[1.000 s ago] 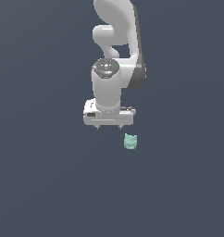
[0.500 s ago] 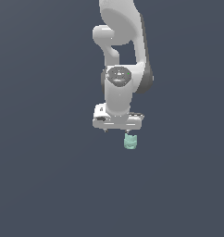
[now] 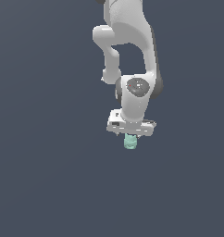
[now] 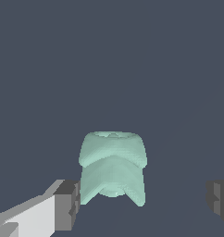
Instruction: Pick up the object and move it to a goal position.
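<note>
Status: pick not done yet. The object (image 3: 130, 141) is sitting on the flat dark grey floor (image 3: 49, 185), poking out just below my gripper (image 3: 131, 134) in the exterior view. No goal marker visible in either view, so I can't say where it has to end up or how far that is.

Gripper state: spread wide, nothing held. In the wrist view the object (image 4: 112, 166) sits in the gap between my fingers (image 4: 67, 204), much closer to one pad than the other. The near pad looks just beside the object's flank, maybe touching; can't tell from this angle. The far pad is well apart from it, lots of free space on that side.

My read: I'm at the pre-grasp stage, roughly aligned over the target. Left to do: close on it, lift, carry to goal. All of the transport is outstanding.

Pose: arm (image 3: 127, 41) comes down from the top of the exterior view, elbow folded, wrist pointing straight down, hand body level over the object. How deep the fingertips sit I can't tell.

Object itself: pale mint, blocky, rounded cap end and a notched two-pointed end. Narrow versus my opening. Off-centre placement means the closing fingers will likely nudge it sideways before clamping.
</note>
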